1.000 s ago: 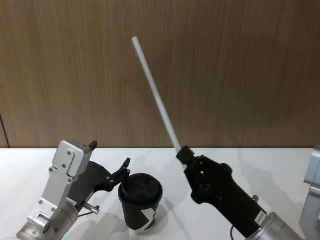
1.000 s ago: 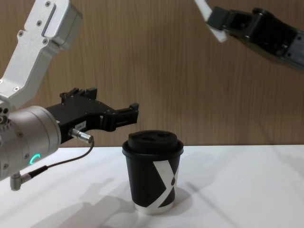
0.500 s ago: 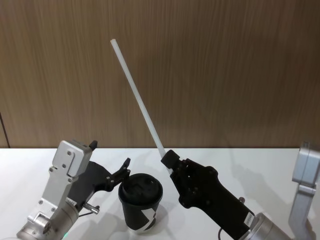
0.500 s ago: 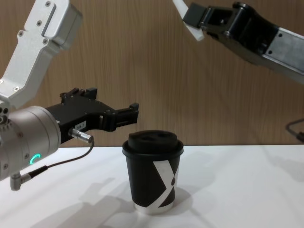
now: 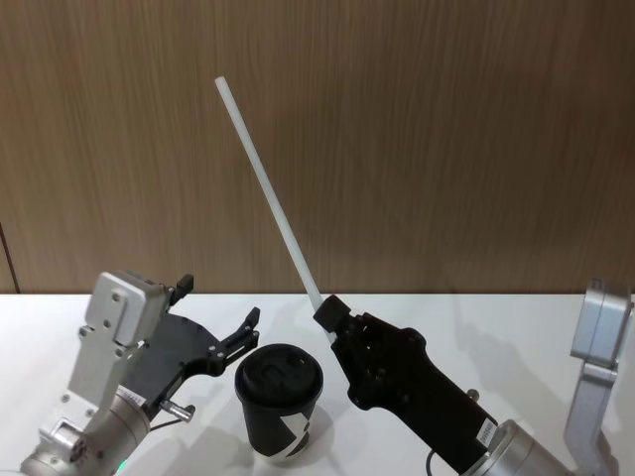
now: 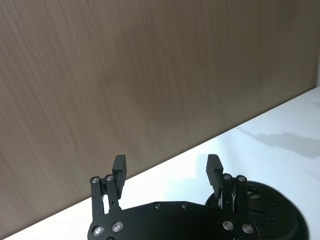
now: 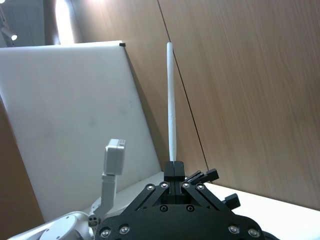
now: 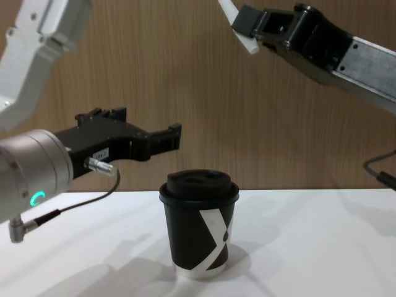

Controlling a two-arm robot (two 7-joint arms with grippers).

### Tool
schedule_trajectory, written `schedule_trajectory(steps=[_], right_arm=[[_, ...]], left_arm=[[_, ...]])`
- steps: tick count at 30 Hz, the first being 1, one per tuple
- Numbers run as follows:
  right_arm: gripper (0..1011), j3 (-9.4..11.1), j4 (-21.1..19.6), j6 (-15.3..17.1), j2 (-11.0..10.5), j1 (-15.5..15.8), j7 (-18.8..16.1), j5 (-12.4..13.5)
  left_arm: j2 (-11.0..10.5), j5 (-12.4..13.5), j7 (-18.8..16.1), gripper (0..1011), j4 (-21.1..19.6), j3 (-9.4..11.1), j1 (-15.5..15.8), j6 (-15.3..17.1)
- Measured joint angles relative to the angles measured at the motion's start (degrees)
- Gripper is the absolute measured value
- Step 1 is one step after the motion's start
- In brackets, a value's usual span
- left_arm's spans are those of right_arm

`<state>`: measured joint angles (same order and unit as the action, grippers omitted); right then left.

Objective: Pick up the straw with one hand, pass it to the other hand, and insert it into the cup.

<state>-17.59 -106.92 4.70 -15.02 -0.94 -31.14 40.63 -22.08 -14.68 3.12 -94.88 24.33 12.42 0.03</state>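
Two grippers hang over the white desk point(image 5: 516, 332). The right gripper point(image 5: 330, 315) is clamped on the lower end of the straw point(image 5: 268, 193), which slants up and left against the wood wall point(image 5: 476, 129). Since half a second ago it has edged slightly left, and it now sits just above and right of the cup point(image 5: 279, 402). The left gripper point(image 5: 218, 303) has lifted a little. It is empty, fingers spread wide, just left of the cup's lid point(image 8: 199, 181). Handover looks next. The cup stands well in from the desk's back edge, lid on. Only the cup top lies between the grippers; the straw's long free end may swing.
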Motion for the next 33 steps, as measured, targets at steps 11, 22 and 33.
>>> schedule_trajectory(steps=[11,22,33], right_arm=[[0,-0.18,0.12,-0.05,0.05,-0.15,0.22,0.07],[0,-0.26,0.2,-0.06,0.1,-0.21,0.29,0.08],[0,-0.31,0.2,-0.06,0.1,-0.25,0.34,0.08]], left_arm=[[-1.67,-7.51,6.42,1003,-4.36,-3.32,-2.16,-0.97],[-4.23,-15.18,13.17,1003,-6.87,-7.4,-3.81,-0.79],[-6.82,-22.54,21.02,1003,-4.88,-10.07,-3.36,0.39]])
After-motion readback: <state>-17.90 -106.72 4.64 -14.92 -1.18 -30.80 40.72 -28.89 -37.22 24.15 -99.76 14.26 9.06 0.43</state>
